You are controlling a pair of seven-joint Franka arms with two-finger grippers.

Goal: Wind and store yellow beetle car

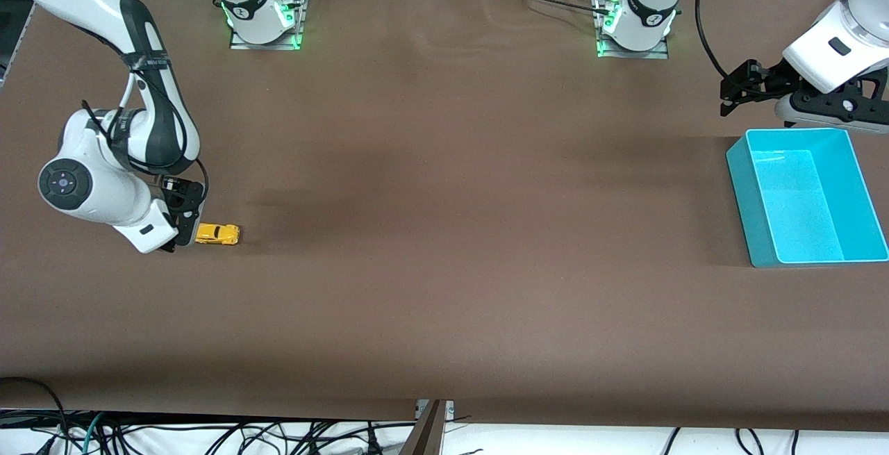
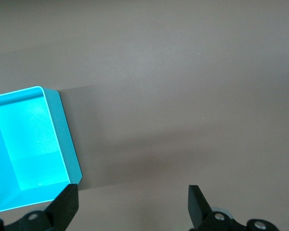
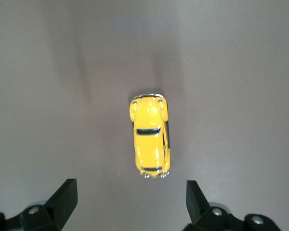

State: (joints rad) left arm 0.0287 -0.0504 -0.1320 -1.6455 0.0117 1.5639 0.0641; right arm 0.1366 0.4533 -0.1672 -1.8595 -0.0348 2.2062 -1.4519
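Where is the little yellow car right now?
The yellow beetle car sits on its wheels on the brown table, at the right arm's end, just beside the open right gripper and well away from the turquoise bin.

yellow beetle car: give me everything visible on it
The yellow beetle car is a tiny, glossy, rounded toy with dark windows and chrome-looking bumpers at both ends. It stands upright on its wheels on the brown table, toward the right arm's end. The right hand is open beside one end of it, fingers apart; nothing grips the car.
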